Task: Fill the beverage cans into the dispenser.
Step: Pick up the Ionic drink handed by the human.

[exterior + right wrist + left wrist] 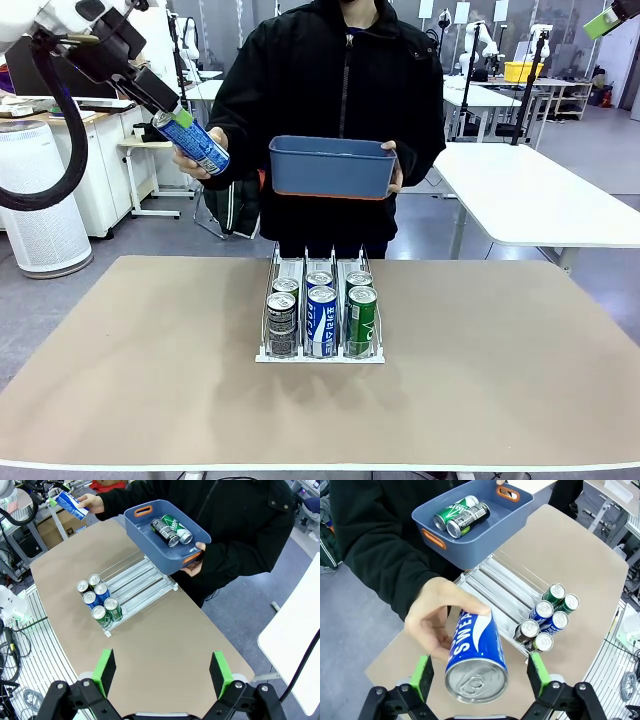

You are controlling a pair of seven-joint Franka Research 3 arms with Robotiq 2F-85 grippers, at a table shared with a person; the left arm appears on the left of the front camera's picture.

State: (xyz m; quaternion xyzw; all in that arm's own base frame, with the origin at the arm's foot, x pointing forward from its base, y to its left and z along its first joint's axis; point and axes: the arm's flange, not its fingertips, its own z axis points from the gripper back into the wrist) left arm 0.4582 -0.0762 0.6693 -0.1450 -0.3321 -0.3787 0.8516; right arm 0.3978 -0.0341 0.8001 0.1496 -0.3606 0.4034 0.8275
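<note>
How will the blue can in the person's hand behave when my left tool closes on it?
Its tab looks unopened, so the can is probably full: stiff, heavy for its size. The glossy wall may slip on the open left tool's pads. Being round, it would likely roll if laid on the table.

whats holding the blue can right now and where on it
The person's hand holds the blue-and-white can around its body; the left gripper straddles its silver end, open, pads clear of it.
</note>
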